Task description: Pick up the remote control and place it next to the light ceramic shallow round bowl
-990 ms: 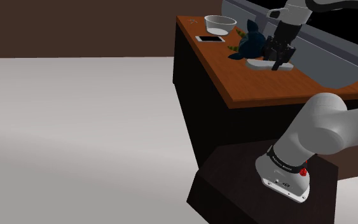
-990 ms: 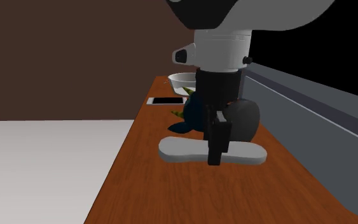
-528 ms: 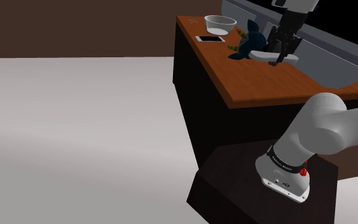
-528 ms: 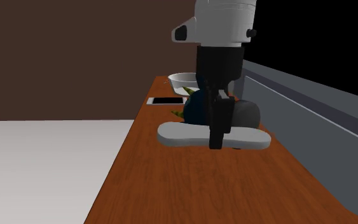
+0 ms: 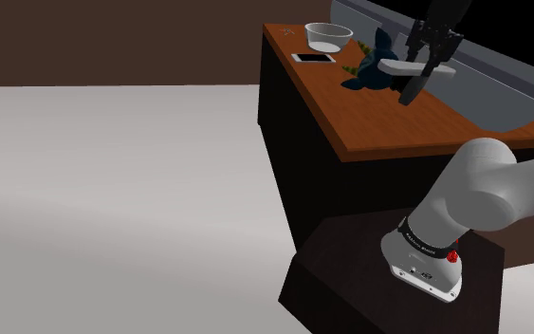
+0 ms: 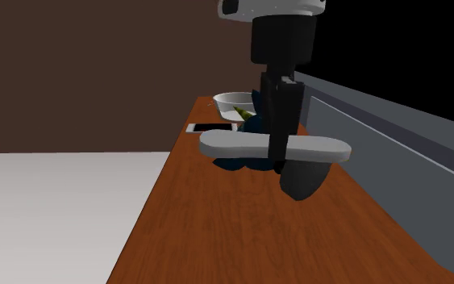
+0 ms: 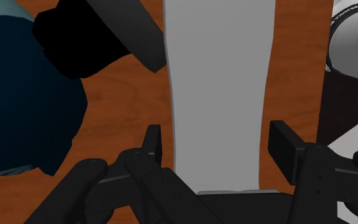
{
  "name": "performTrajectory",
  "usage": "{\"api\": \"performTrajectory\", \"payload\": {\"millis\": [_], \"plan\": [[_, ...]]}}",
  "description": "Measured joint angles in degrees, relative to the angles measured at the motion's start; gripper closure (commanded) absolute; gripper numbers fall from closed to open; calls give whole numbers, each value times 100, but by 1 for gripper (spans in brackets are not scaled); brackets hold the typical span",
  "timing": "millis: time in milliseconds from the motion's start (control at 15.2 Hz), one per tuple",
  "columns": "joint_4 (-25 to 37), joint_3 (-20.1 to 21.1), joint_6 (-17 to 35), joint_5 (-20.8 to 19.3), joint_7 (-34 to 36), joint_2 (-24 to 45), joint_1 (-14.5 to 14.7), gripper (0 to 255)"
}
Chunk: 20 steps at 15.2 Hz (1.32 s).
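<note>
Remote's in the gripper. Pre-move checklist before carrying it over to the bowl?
1. Grip: gripper clasps the remote between both fingers: ok.
2. Remote lifted clear of the table: ok.
3. Remote roughly level in the grip: ok.
4. Route to the bowl: dark blue toy sits in between, clearance over it: cannot tell.
5. Drop spot: bare wood beside the bowl, phone lying close by: ok.

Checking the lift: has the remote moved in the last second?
Yes, upward. In the second exterior view the remote, clasped by the hand, lay on the table well below the phone; now it hangs nearly level with it.
</note>
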Motion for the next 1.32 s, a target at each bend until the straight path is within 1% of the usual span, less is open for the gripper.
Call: {"api": "performTrajectory", "payload": {"millis": [264,396,726,924,1188,1320], "plan": [[358,56,-251,59,-29,109,33,255],[485,31,-239,80,-38,242,76,255],[1189,-387,129,159,-241,1259,383,255],[1631,-681,377,289,-399,1927,583,255],[2396,-1101,571,613,-684,2908,847,255],[2856,-1345,598,850,-896,3444,947,255]]}}
